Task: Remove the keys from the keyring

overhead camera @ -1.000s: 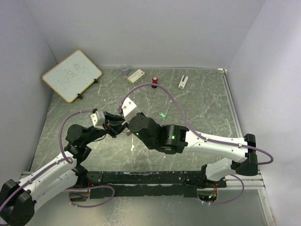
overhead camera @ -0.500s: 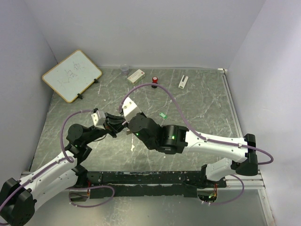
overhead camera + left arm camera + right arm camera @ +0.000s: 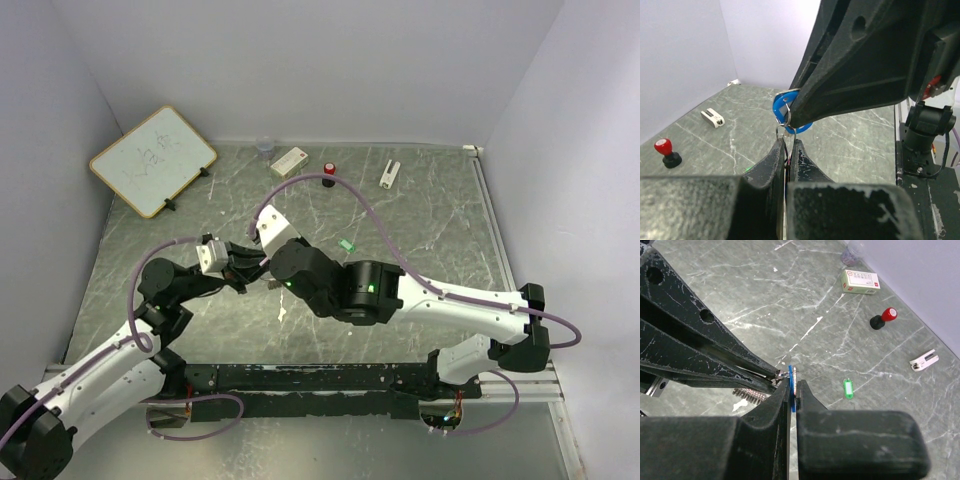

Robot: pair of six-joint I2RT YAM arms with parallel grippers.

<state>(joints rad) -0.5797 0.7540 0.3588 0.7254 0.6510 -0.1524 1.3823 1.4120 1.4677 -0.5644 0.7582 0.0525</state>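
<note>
While the left hand (image 3: pixel 786 146) pinches the keyring (image 3: pixel 782 112), the right hand (image 3: pixel 792 387) pinches a key (image 3: pixel 776 105).

On my feed the keyring (image 3: pixel 781 114) reads as thin wire, silvery metal with a hard glint. The blue key head (image 3: pixel 776 106) is smooth plastic, slightly glossy. The left gripper (image 3: pixel 788 145) and right gripper (image 3: pixel 793 387) are both matt black plastic, grainy and scuffed pale along their edges. I see the worktop (image 3: pixel 430 230) as a grey-green, stone-look surface veined in white, with a low sheen. Toward its far edge the knob (image 3: pixel 882 319) has a shiny red cap, and the green tag (image 3: pixel 848 388) looks like smooth plastic.
</note>
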